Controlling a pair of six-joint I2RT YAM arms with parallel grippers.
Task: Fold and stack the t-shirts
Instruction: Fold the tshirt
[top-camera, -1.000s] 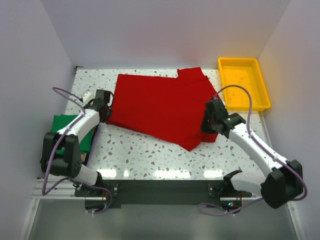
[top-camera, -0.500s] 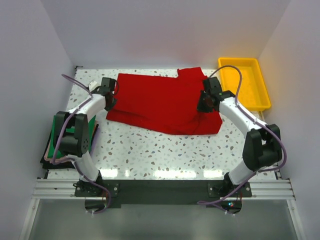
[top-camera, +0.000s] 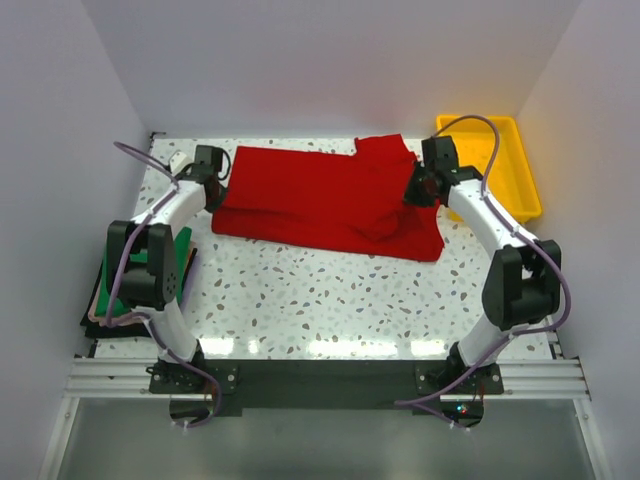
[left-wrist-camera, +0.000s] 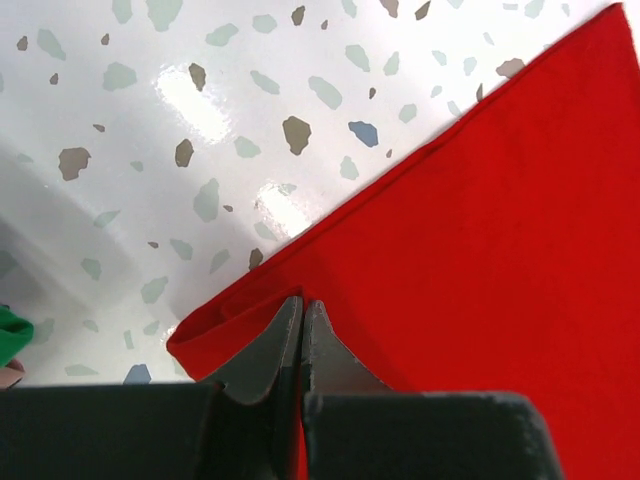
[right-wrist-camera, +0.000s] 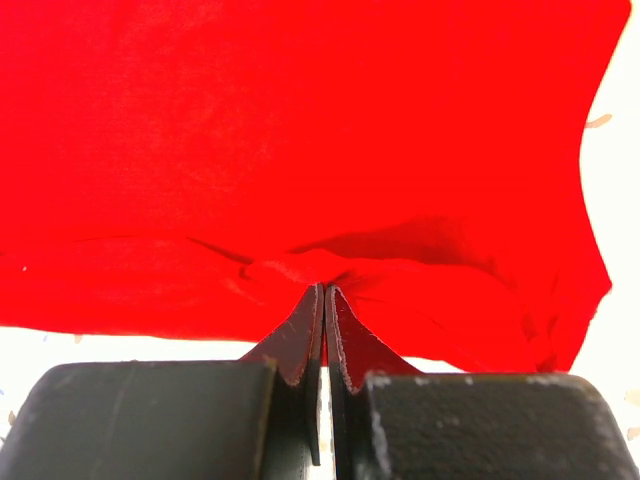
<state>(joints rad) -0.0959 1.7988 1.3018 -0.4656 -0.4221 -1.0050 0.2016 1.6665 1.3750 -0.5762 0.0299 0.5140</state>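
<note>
Wrist views: left gripper and right gripper both pinch the red shirt. Limp, light cloth; I'd hold the folded edges.

1. the red t-shirt lies spread wide across the far half of the table, its near edge doubled over in a soft fold. a short sleeve pokes out at the far right, and the cloth is bunched near the right end.
2. the dark green t-shirt lies at the table's left edge, mostly hidden.
</note>
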